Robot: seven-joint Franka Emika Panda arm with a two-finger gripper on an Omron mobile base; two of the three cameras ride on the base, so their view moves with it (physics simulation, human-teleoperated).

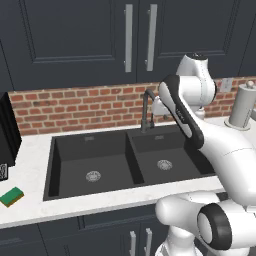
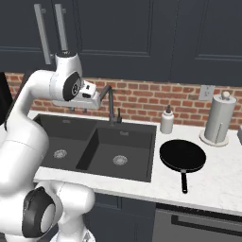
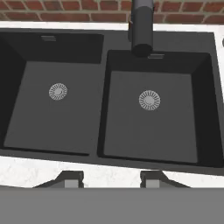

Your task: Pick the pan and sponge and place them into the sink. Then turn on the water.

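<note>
The sink (image 1: 131,152) is the biggest thing here: a matte, dark double basin set into the pale speckled bench (image 2: 217,186), with a round silver drain in each half and nothing in either. A dark gooseneck faucet (image 1: 146,107) rises at its back edge, against the brick wall; no water runs. The pan (image 2: 182,156) lies flat on the bench just right of the sink, a rigid, shallow black disc, probably fairly heavy and smooth; its slim straight handle, pointing toward the bench's front edge, looks like the best place to grip. The sponge (image 1: 12,196), a small green-and-yellow block, sits on the bench well left of the sink; it should be light and squashy, easily pinched across its sides. The tool (image 3: 112,178) hangs above the sink, jaws apart and empty.
</note>
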